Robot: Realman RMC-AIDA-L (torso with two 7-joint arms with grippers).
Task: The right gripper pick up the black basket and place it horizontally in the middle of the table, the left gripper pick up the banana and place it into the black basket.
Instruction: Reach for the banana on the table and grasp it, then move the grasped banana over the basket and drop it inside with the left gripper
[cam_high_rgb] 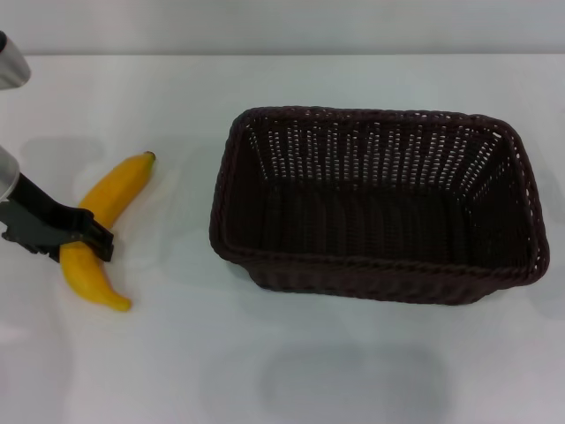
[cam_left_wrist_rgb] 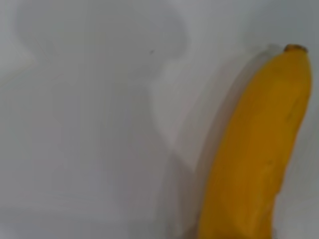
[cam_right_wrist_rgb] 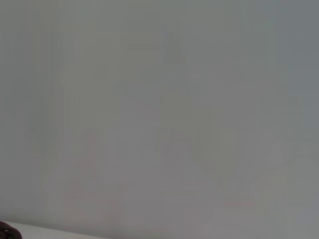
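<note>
The black basket stands upright on the white table, right of the middle, with its long side across the head view; it holds nothing. The yellow banana lies on the table at the left, its dark stem tip pointing away from me. My left gripper sits across the banana's middle, its black fingers still open around it. The left wrist view shows the banana close up over the white tabletop. My right gripper is out of view; the right wrist view shows only a pale surface.
A silver-grey part of the left arm shows at the far left edge. A gap of bare tabletop lies between the banana and the basket's left wall.
</note>
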